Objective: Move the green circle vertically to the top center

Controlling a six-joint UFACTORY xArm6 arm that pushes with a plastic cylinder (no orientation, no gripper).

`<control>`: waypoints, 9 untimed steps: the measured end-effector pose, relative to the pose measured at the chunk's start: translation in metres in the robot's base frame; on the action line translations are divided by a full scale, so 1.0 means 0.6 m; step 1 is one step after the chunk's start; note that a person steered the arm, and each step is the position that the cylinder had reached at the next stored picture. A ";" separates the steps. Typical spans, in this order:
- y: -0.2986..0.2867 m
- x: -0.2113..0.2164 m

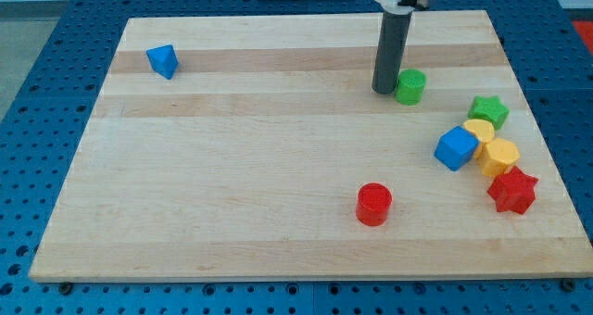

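Observation:
The green circle (410, 86) is a short green cylinder standing on the wooden board (278, 167) in the upper right part of the view. My tip (384, 90) is the lower end of the dark rod and rests on the board right at the green circle's left side, touching it or nearly so. The rod rises straight up from there to the view's top edge.
A blue triangular block (162, 60) lies at the upper left. A red cylinder (374, 204) stands low in the middle. At the right cluster a green star (488, 111), a blue cube (456, 147), two yellow blocks (480, 132) (500, 156) and a red star (512, 191).

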State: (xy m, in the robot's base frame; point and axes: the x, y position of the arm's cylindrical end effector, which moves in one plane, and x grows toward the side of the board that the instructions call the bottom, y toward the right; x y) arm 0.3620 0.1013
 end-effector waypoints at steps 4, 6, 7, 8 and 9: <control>0.017 0.062; 0.086 0.014; 0.143 -0.042; 0.145 -0.042; 0.138 -0.037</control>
State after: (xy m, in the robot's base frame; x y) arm 0.3398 0.1841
